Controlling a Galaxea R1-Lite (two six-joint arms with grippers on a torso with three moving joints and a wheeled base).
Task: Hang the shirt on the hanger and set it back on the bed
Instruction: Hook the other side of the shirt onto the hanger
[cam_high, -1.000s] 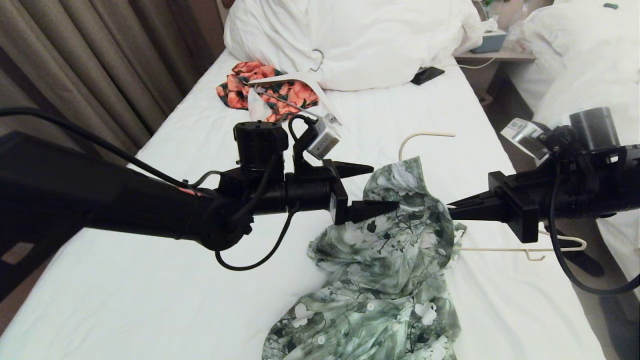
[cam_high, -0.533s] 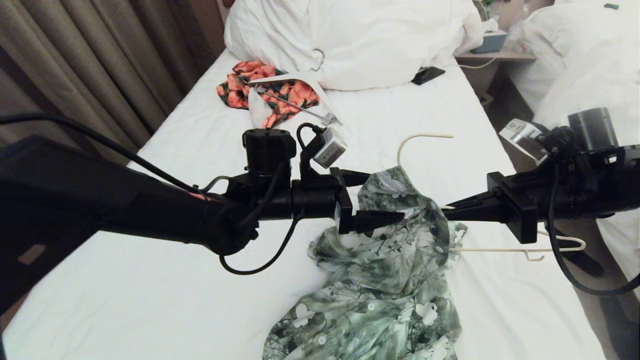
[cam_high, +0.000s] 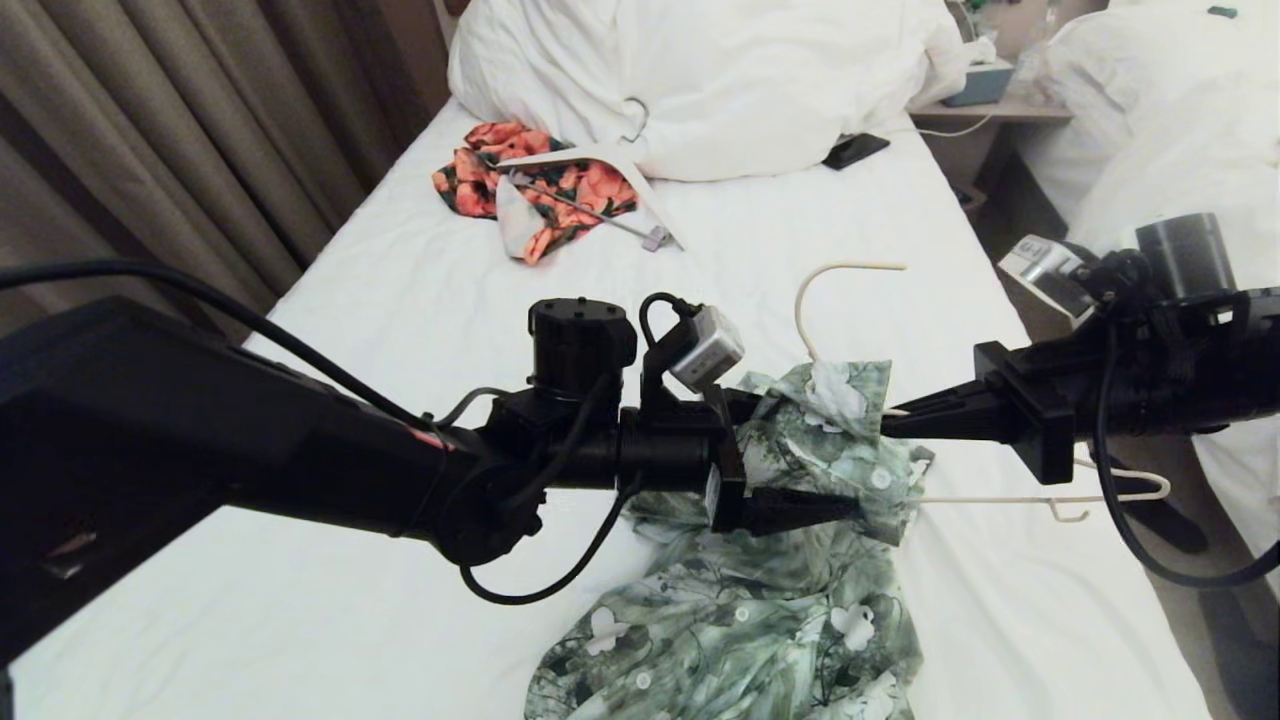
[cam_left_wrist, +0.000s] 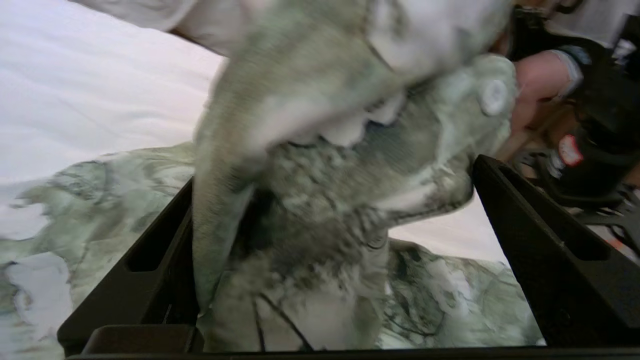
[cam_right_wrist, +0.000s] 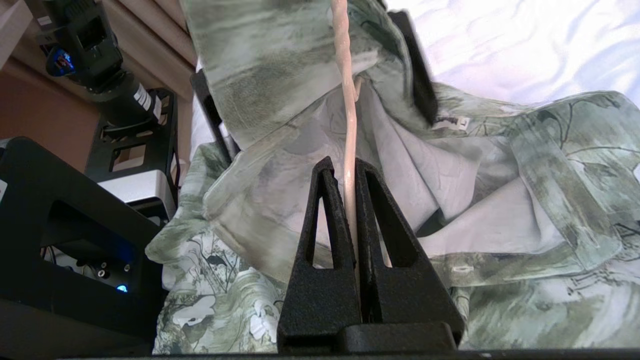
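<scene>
The green leafy shirt (cam_high: 760, 610) lies bunched on the white bed (cam_high: 300, 560), its upper part lifted around the cream hanger (cam_high: 830, 280). My right gripper (cam_high: 890, 420) is shut on the hanger's thin wire (cam_right_wrist: 347, 100), holding it above the sheet. The hook sticks out above the collar, and the lower bar (cam_high: 1000, 497) shows to the right. My left gripper (cam_high: 815, 455) is open, with its fingers wide apart on either side of the raised fabric. In the left wrist view the shirt (cam_left_wrist: 325, 200) fills the gap between the fingers (cam_left_wrist: 525, 240).
An orange floral garment (cam_high: 540, 190) on a thicker white hanger (cam_high: 600, 155) lies near the pillows (cam_high: 700, 80). A black phone (cam_high: 855, 150) rests beside them. Curtains (cam_high: 200, 120) hang at the left. A nightstand (cam_high: 985, 110) and a second bed (cam_high: 1180, 100) stand at the right.
My left gripper has moved down and to the right, into the shirt's raised top. The fabric has dropped lower on the hanger, baring more of the hook's neck. The right gripper has stayed put.
</scene>
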